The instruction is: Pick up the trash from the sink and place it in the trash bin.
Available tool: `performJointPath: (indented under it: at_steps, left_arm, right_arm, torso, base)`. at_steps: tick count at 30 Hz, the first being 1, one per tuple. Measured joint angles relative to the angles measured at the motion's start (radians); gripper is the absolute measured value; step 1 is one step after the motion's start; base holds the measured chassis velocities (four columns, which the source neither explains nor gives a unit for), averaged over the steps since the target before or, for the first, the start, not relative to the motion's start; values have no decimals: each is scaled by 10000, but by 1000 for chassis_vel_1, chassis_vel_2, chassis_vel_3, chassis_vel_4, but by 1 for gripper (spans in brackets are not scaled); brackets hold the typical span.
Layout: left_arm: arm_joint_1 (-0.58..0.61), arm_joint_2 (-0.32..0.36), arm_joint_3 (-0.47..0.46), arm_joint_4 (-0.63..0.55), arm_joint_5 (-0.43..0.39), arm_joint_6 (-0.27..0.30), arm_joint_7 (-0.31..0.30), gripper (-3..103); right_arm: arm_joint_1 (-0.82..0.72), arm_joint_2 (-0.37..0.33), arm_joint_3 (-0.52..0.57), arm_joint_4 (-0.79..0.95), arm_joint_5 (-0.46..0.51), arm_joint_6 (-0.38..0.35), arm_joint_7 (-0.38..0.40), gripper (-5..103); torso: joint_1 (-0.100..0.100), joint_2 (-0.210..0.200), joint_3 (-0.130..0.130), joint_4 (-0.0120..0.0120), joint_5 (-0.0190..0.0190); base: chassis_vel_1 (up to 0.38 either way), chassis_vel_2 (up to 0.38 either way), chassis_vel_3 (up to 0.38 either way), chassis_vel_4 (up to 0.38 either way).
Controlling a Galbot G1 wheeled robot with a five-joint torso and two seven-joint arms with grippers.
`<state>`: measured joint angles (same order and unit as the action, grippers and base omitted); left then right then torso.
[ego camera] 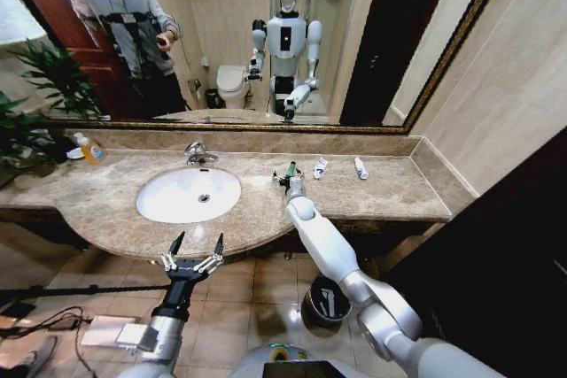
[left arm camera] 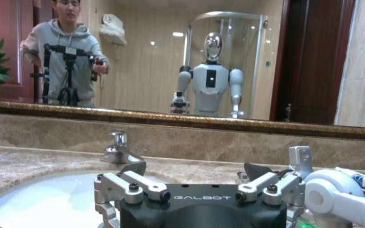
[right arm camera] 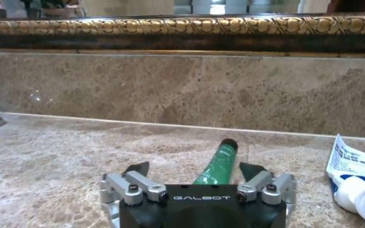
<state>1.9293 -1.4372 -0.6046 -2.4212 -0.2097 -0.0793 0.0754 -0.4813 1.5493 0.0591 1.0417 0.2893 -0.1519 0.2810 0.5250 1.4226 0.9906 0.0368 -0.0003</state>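
The green tube (right arm camera: 219, 162) lies on the counter (ego camera: 390, 192) right of the sink (ego camera: 188, 194), between the right gripper's (right arm camera: 195, 172) spread fingers: the grasp looks imminent, calling for closing squarely. The tube's near end is hidden. The left gripper (ego camera: 196, 247) waits spread before the counter. The bin (ego camera: 324, 302) stands on the floor below.

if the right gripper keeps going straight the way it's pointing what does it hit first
Most likely the green tube: it lies on the countertop between the open fingers of the right gripper, directly ahead. Beyond it stands the marble backsplash. The white tube sits off to one side, out of that line.
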Motion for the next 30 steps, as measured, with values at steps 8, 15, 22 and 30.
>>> performJointPath:
  at_steps: [8,15,22,30]
  left_arm:
    - [-1,0,0,0,0,0,0,100]
    - [0,0,0,0,0,0,0,100]
    - [0,0,0,0,0,0,0,100]
    - [0,0,0,0,0,0,0,100]
  right_arm:
    - [11,-66,117,-60,26,-9,-131,71]
    - [-95,-152,169,-29,246,-55,-134,38]
    - [-176,-278,86,169,284,-49,-133,21]
    - [-397,-571,-169,860,521,-191,-30,8]
  torso:
    - [0,1,0,0,2]
    - [0,1,0,0,3]
    - [0,1,-1,-1,3]
    - [0,1,0,1,4]
  base:
    - [0,0,0,0]
    - [0,0,0,0]
    - [0,0,0,0]
    - [0,0,0,0]
